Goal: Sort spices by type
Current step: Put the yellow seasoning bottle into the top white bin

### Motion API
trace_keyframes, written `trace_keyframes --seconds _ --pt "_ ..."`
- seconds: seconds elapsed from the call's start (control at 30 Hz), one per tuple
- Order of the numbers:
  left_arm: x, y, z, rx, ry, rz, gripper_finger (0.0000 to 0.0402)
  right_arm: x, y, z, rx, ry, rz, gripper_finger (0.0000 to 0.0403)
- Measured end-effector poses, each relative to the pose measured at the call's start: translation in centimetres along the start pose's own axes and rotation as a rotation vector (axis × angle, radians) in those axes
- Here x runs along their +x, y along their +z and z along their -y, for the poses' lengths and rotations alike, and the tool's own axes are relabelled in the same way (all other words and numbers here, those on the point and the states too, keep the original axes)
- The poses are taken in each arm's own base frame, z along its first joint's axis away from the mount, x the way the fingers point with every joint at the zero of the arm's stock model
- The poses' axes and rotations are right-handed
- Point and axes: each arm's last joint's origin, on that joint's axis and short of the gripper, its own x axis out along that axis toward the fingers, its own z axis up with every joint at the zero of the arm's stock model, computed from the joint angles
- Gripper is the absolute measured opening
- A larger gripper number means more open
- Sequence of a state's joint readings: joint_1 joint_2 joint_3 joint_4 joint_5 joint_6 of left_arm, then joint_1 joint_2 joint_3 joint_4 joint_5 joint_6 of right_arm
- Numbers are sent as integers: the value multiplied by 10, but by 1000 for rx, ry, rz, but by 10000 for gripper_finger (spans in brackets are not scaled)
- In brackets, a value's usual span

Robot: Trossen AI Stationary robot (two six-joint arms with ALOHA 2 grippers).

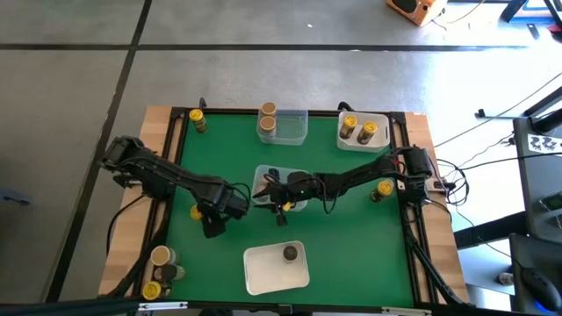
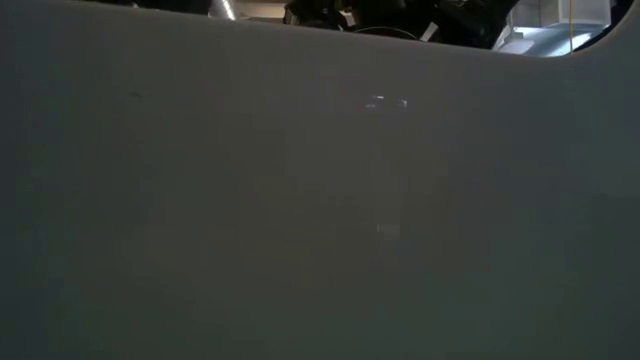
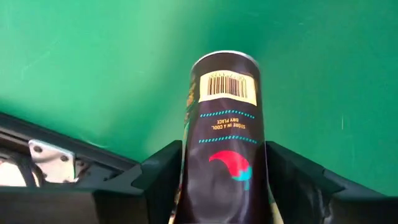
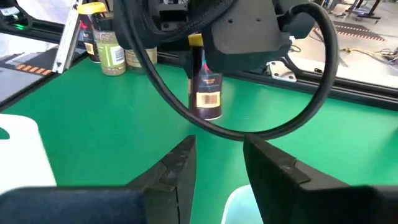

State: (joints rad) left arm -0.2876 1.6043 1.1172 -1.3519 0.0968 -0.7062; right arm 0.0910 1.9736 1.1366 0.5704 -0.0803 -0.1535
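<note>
My left gripper (image 1: pixel 213 225) stands at the mat's near left, pointing steeply down and opening around a dark spice jar (image 3: pixel 227 124) with a yellow cap (image 4: pixel 196 40). My right gripper (image 4: pixel 219 158) reaches level to the table's middle, over a clear tray (image 1: pixel 263 175), and is open with nothing between its fingers. Other spice jars stand about. One with a dark grey top (image 1: pixel 290 254) is in the near white tray (image 1: pixel 263 276). Two yellow-topped ones (image 1: pixel 357 130) are in the far right white tray, and two tan-topped ones are in the far clear tray (image 1: pixel 294 127). My left gripper has the dark jar's round sides (image 3: pixel 261 155) between its two fingers, on the part toward the cap. The fingers come from above, slanting, and lie along the jar. The jar is tilted, its barcode end (image 3: pixel 225 84) down toward the mat; whether it touches the mat I cannot tell.
Single yellow-topped jars stand at the mat's far left corner (image 1: pixel 198 118) and by its right edge (image 1: pixel 383 190). Three more jars (image 1: pixel 159 268) stand on the mat's near left corner. A black frame rail (image 4: pixel 348 93) edges the mat. A pale surface fills the low view.
</note>
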Motion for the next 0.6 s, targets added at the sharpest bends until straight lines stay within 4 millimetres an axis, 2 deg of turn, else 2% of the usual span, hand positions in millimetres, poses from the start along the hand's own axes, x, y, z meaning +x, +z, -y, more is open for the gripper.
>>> trace_keyframes --seconds 0.6 --pt "0 6 2 28 -15 67 236 0 0 0 -3 -1 -3 133"
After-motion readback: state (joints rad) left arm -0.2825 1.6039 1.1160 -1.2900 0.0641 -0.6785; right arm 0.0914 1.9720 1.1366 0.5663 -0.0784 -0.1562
